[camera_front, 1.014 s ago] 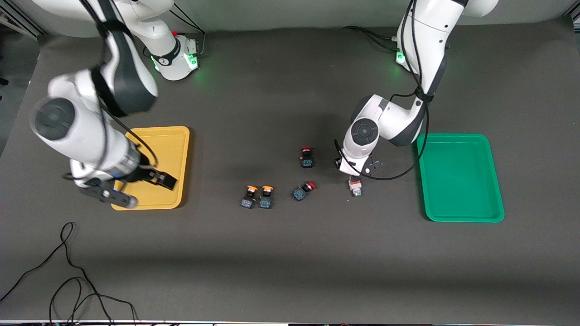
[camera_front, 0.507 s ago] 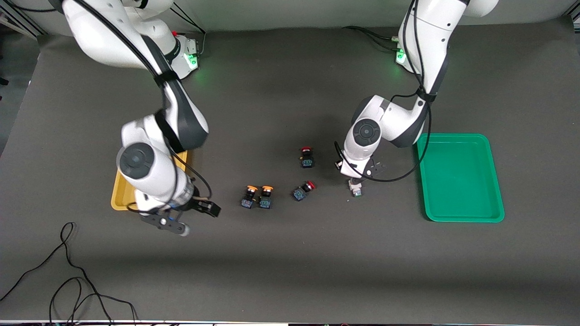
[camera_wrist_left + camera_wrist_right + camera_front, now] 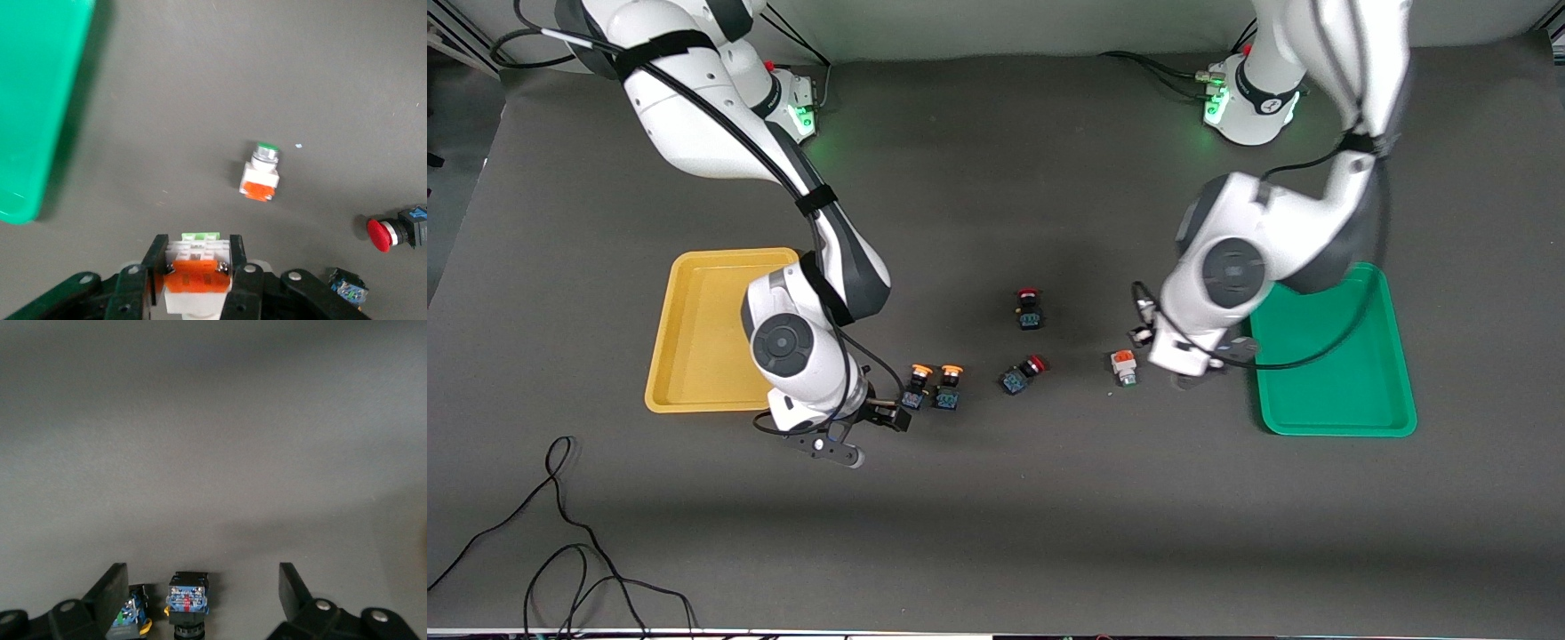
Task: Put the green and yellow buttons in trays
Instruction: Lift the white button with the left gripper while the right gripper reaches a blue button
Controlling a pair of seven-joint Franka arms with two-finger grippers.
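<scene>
The yellow tray [image 3: 694, 333] lies on the dark tabletop [image 3: 996, 524] toward the right arm's end, with nothing in it. Beside it, the right tool [image 3: 885, 416] sits low over the tabletop with its fingers [image 3: 110, 590] spread wide and nothing between them but air — in the right wrist view the two yellow-capped buttons stand right before the gap. Those two buttons, the first yellow button [image 3: 915, 388] and the second yellow button [image 3: 950, 388], stand side by side, almost touching, bluish bases turned toward the front camera.

Toward the middle of the tabletop lie two red-capped buttons: one red button [image 3: 1023, 374] is tipped on its side, and the other red button [image 3: 1029, 308] stands farther from the front camera.

Next comes a green-tipped button [image 3: 1124, 367], white-bodied with an orange block, resting alone on the tabletop. Just beside it the left tool [image 3: 198, 270] is up in the air over the bare tabletop next to the green tray [image 3: 1334, 356] — clenched on the held green button [image 3: 197, 275], its white body and orange block pinched between the dark fingers [image 3: 157, 263]. The green tray holds nothing.
</scene>
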